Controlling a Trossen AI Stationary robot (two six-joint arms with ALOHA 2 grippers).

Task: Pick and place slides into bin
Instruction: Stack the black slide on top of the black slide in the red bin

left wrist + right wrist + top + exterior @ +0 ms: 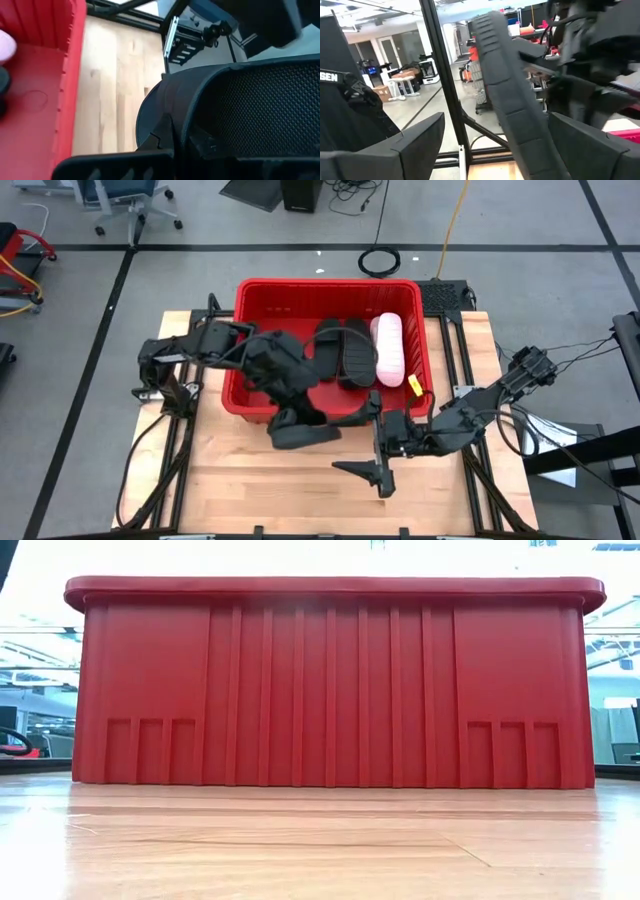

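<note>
Wooden table: light planks, black frame rails at both sides.

Red bin: sits at the far middle of the table, long side facing the low camera, which it nearly fills. Ribbed walls, thick rim.

Inside the bin (high view): two black slides lying side by side near the middle, and a pale pink slide just beside them toward the right wall. A small yellow tag shows at the right inner wall.

Left arm reaches over the bin's near-left corner. Left tool is clamped on a black slide, held over the near rim, part over the bin and part over the table. Left wrist view shows the textured sole close up, bin wall alongside.

Right arm reaches high over the near-right table. Right tool stands with fingers apart, empty.
</note>
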